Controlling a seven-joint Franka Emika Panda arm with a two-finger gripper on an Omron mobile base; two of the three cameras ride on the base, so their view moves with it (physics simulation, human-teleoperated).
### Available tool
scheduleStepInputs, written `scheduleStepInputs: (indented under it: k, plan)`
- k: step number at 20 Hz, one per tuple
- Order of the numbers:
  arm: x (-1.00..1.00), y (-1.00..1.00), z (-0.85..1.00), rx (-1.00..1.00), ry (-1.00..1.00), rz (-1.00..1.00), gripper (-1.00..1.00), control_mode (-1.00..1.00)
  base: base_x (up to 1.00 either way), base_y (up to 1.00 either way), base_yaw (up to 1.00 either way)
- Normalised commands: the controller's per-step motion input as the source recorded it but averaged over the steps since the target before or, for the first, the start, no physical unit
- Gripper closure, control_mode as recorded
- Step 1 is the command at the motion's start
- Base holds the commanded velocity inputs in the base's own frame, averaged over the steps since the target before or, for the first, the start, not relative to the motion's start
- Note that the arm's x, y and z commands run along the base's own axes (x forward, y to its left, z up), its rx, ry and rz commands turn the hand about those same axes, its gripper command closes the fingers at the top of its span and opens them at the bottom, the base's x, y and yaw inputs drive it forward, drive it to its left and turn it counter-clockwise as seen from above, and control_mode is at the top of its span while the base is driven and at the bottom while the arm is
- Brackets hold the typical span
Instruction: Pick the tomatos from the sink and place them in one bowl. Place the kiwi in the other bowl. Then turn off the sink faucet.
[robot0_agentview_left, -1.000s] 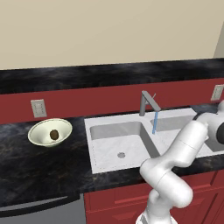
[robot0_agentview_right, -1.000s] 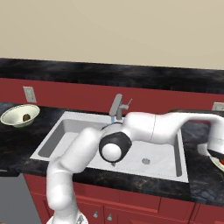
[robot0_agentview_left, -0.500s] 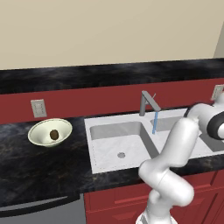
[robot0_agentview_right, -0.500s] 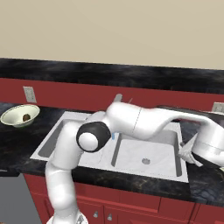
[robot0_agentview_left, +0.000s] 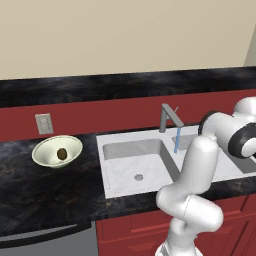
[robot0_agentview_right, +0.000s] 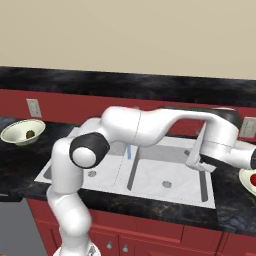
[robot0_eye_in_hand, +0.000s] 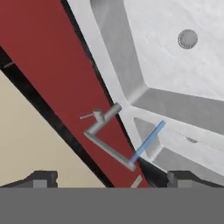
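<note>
Hand (robot0_eye_in_hand: 112, 177): fingertips spread apart, empty, above sink (robot0_eye_in_hand: 175, 65).
Right bowl (robot0_agentview_right: 248, 181): cut off, red inside.
Left bowl (robot0_agentview_left: 56, 151): held kiwi (robot0_agentview_left: 62, 154).

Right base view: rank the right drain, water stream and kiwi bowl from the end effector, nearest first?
1. Round grey drain, right basin, beside the end effector.
2. Thin blue water stream, mid-sink.
3. Pale cream-green bowl, far left.

so the arm (robot0_agentview_right: 150, 125) swung back left off the right counter, and its gripper (robot0_agentview_right: 194, 161) now hangs over the sink's (robot0_agentview_right: 150, 175) right basin, faucet (robot0_eye_in_hand: 107, 138) ahead of the fingertips
</note>
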Motion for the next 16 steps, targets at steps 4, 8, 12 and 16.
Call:
scheduleStepInputs:
  k: [4, 8, 12, 16]
  plan:
    - [0.7, 0.23, 0.0, 0.0, 0.03, 0.16, -1.0, -1.0, 0.0, 0.0, 0.0]
    - [0.71, 0.23, 0.0, 0.0, 0.01, 0.15, -1.0, -1.0, 0.0, 0.0, 0.0]
    - [0.64, 0.22, -0.07, -0.01, 0.08, 0.16, -1.0, -1.0, 0.0, 0.0, 0.0]
    - [0.46, 0.25, -0.18, -0.02, 0.17, 0.13, -1.0, -1.0, 0.0, 0.0, 0.0]
